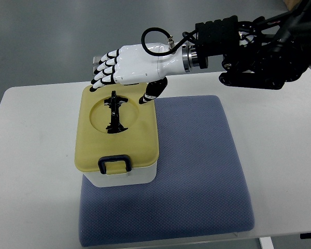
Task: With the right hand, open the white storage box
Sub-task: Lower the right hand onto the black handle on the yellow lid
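A white storage box [125, 177] with a pale yellow lid [140, 139] stands on the left part of a blue-grey mat [202, 171]. The lid has a round recess with a black folding handle [114, 111] and a dark blue latch [114, 165] at its near edge. The lid is on the box. My right hand [125, 78], white with black joints, comes in from the upper right and hovers over the lid's far edge. Its fingers [104, 70] are stretched out to the left and its thumb [151, 93] points down at the lid's far right corner. It holds nothing.
The mat lies on a white table [31, 155] with rounded corners. My right arm's black forearm and cables [259, 52] cross the upper right. Grey floor lies beyond the table's far edge.
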Controlling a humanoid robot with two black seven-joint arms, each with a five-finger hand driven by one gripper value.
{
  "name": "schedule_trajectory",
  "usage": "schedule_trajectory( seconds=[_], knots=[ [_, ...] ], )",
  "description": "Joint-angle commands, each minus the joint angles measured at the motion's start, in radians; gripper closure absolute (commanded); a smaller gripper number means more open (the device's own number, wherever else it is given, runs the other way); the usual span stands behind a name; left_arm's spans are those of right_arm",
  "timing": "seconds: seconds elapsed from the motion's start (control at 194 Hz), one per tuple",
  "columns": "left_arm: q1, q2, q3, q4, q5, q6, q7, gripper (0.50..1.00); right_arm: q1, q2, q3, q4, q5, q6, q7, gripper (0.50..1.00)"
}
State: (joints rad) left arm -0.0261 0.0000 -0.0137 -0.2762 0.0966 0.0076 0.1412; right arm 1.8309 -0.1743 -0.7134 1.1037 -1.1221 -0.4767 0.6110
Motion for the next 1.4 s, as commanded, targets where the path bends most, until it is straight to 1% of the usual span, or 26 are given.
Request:
schedule_trajectory(
  seconds=[0.0,0.17,0.252,0.298,0.437,0.607,0.653,0.679,0.694,0.705,0.735,0.766,0.771,0.777,0.782,0.787,0.792,0.807,0.813,0.818,0.823,0.859,0.864,0.874,1.178,1.394],
  knots=[
    [0.0,0.0,0.0,0.0,0.0,0.0,0.0,0.5,-0.016,0.012,0.0,-0.008,0.001,0.0,0.0,0.593],
    [0.0,0.0,0.0,-0.001,0.0,0.0,0.0,0.5,-0.03,0.033,0.003,-0.031,0.007,-0.002,0.0,0.632],
    [0.0,0.0,0.0,-0.001,0.0,0.0,0.0,0.5,-0.033,0.042,0.003,-0.033,0.008,-0.005,0.0,0.638],
    [0.0,0.0,0.0,-0.001,0.0,0.0,0.0,0.5,-0.038,0.047,0.003,-0.038,0.01,-0.005,0.0,0.66],
    [0.0,0.0,0.001,0.0,0.0,-0.001,0.0,0.5,-0.047,0.064,0.005,-0.053,0.011,-0.005,0.0,0.691],
    [0.0,0.0,0.0,0.0,0.0,0.0,0.0,0.5,-0.055,0.078,0.005,-0.061,0.011,-0.005,0.0,0.709],
    [0.0,0.0,0.0,0.0,0.0,0.0,0.0,0.5,-0.055,0.081,0.005,-0.062,0.011,-0.005,0.0,0.744],
    [0.0,0.0,0.0,0.0,0.0,0.0,0.0,0.5,-0.055,0.082,0.005,-0.064,0.011,-0.003,0.0,0.752],
    [0.0,0.0,0.0,0.0,0.0,0.0,0.0,0.5,-0.055,0.084,0.005,-0.065,0.011,-0.003,0.0,0.773],
    [0.0,0.0,0.0,0.0,0.0,0.0,0.0,0.5,-0.055,0.084,0.005,-0.065,0.011,-0.003,0.0,0.773],
    [0.0,0.0,0.0,0.0,0.0,0.0,0.0,0.5,-0.055,0.084,0.003,-0.067,0.013,-0.002,0.0,0.799],
    [0.0,0.0,0.0,0.0,0.0,0.0,0.0,0.5,-0.055,0.085,0.003,-0.067,0.011,0.0,0.0,0.834],
    [0.0,0.0,0.0,0.0,0.0,0.0,0.0,0.5,-0.055,0.085,0.003,-0.067,0.011,0.0,0.0,0.85],
    [0.0,0.0,0.0,0.0,0.0,0.0,0.0,0.5,-0.055,0.085,0.003,-0.067,0.011,0.0,0.0,0.85],
    [0.0,0.0,0.0,0.0,0.0,0.0,0.0,0.5,-0.055,0.085,0.002,-0.068,0.011,0.0,0.0,0.869],
    [0.0,0.0,0.0,0.0,0.0,0.0,0.0,0.5,-0.055,0.085,0.002,-0.068,0.011,0.0,0.0,0.869],
    [0.0,0.0,0.0,0.0,0.0,0.0,0.0,0.5,-0.055,0.085,0.002,-0.068,0.011,0.0,0.0,0.889],
    [0.0,0.0,0.0,0.0,0.0,0.0,0.0,0.5,-0.055,0.085,0.003,-0.068,0.011,0.0,0.0,0.906],
    [0.0,0.0,0.0,0.0,0.0,0.0,0.0,0.5,-0.055,0.085,0.003,-0.07,0.011,-0.002,0.0,0.922],
    [0.0,0.0,0.0,0.0,0.0,0.0,0.0,0.5,-0.055,0.085,0.003,-0.07,0.011,-0.002,0.0,0.922],
    [0.0,0.0,0.0,0.0,0.0,0.0,0.0,0.5,-0.055,0.085,0.003,-0.07,0.011,-0.002,0.0,0.938],
    [0.0,0.0,0.0,0.0,0.0,0.0,0.0,0.5,-0.055,0.085,0.003,-0.071,0.011,-0.002,0.0,0.979],
    [0.0,0.0,0.0,0.0,0.0,0.0,0.0,0.5,-0.055,0.085,0.002,-0.071,0.011,-0.002,0.0,0.995],
    [0.0,0.0,0.0,0.0,0.0,0.0,0.0,0.5,-0.055,0.085,0.002,-0.071,0.011,-0.002,0.0,1.0],
    [0.0,0.0,0.0,0.0,0.0,0.002,0.0,0.5,-0.039,0.069,0.006,-0.071,0.015,-0.007,0.0,1.0],
    [0.0,0.0,0.0,0.0,0.0,0.003,0.0,0.5,0.044,0.019,0.049,-0.061,0.039,-0.017,0.0,1.0]
  ],
)
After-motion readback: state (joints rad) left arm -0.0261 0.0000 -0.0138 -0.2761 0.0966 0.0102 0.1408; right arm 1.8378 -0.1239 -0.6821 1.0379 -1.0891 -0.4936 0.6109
